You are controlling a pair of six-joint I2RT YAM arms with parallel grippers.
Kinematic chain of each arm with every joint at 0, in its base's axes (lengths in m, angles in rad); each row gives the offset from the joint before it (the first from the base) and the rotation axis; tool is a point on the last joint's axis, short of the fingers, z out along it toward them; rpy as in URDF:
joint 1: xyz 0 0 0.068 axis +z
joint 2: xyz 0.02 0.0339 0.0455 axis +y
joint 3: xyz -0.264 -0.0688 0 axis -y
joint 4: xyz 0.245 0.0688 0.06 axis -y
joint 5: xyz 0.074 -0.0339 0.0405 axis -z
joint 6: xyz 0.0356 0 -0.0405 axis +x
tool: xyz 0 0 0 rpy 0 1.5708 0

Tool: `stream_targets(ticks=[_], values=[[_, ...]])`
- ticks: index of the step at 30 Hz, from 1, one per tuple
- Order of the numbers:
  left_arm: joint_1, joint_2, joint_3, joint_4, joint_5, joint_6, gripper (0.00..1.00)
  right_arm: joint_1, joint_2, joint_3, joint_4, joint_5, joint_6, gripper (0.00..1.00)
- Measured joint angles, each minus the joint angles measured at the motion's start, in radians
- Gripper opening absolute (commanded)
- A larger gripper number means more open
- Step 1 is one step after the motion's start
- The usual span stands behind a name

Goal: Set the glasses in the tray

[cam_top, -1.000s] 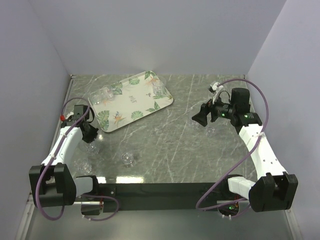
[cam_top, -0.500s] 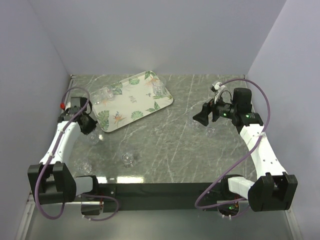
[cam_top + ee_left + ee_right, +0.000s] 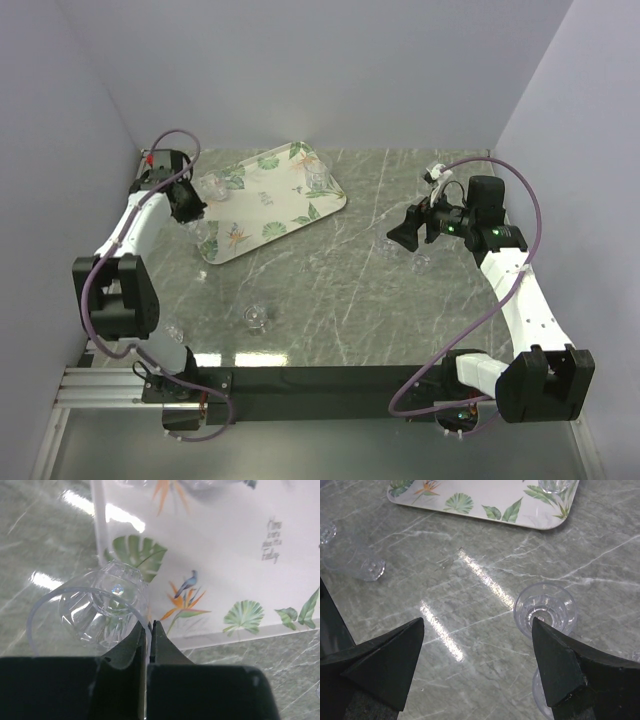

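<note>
Jaws of our left gripper (image 3: 148,625) are pinched tight on the thin rim of a small glass (image 3: 100,610). We see it clear and colourless, with a faceted base, tipped on its side at the edge of the leaf-printed tray (image 3: 225,555). Another glass (image 3: 318,180) stands inside the tray. Our right gripper (image 3: 477,625) hangs spread wide, gripping nothing, above an upright glass (image 3: 545,611) on the marbled table (image 3: 350,300).

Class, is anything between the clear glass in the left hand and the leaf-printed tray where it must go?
Nothing visible. The left hand pinches the small clear round glass by its rim at the edge of the cream leaf-printed rectangular tray, whose nearby surface is bare.
</note>
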Motion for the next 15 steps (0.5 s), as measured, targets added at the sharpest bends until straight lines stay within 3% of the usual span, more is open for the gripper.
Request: stream_targets(ticks=[15], values=[[-0.035,0.299,0.303,-0.023,-0.026,0.057,0.00,-0.014,0.000,0.000,0.000,-0.003,-0.001,0.94]])
